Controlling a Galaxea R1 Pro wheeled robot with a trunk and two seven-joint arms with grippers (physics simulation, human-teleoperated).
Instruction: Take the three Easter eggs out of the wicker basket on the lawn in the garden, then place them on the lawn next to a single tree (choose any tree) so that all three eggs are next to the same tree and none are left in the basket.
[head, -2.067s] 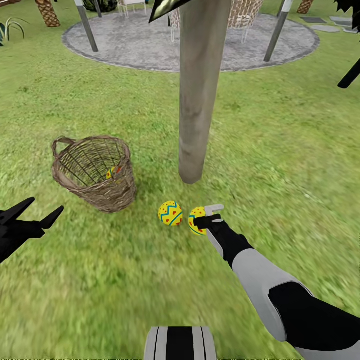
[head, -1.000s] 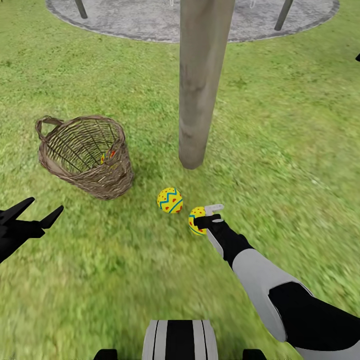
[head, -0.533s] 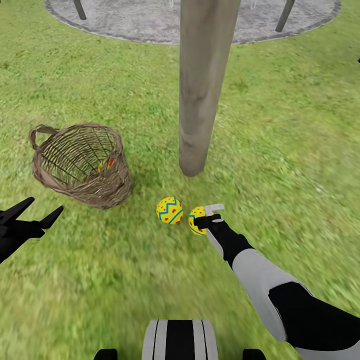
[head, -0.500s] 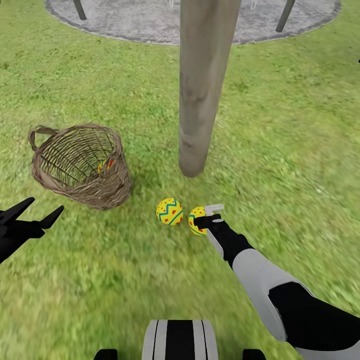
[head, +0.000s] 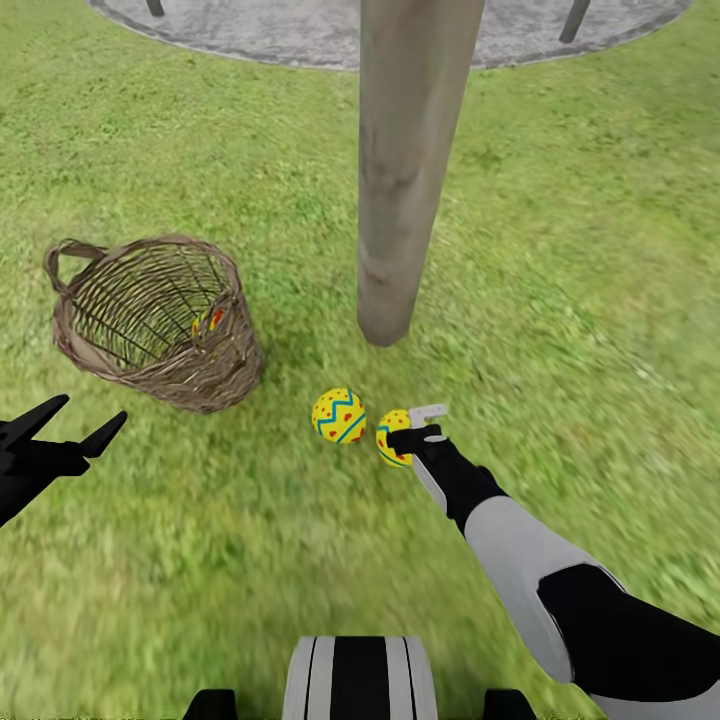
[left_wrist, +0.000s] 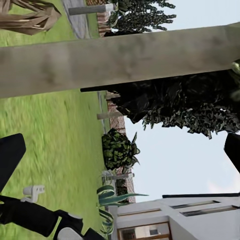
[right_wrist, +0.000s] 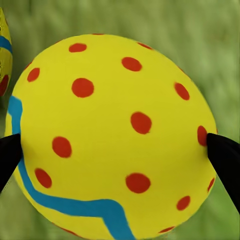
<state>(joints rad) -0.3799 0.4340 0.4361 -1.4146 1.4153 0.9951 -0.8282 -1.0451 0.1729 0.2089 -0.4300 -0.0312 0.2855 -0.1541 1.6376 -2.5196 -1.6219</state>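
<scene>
Eggs on lawn (head: 560, 250), free: one (head: 338, 415), lying near foot of tree trunk (head: 405, 170). Eggs in grip: one (head: 393, 438), just beside the first, low over or on the grass (contact not discernible); clamped between fingertips of right gripper (head: 418, 424), both tips pressed to its sides in right wrist view (right_wrist: 112, 135). Eggs left in wicker basket (head: 150, 320): one (head: 208, 321), glimpsed through the weave. Left gripper (head: 65, 425): jaws apart, empty, well clear of basket. Judged standing: two of three brought to tree; release and last fetch outstanding.
</scene>
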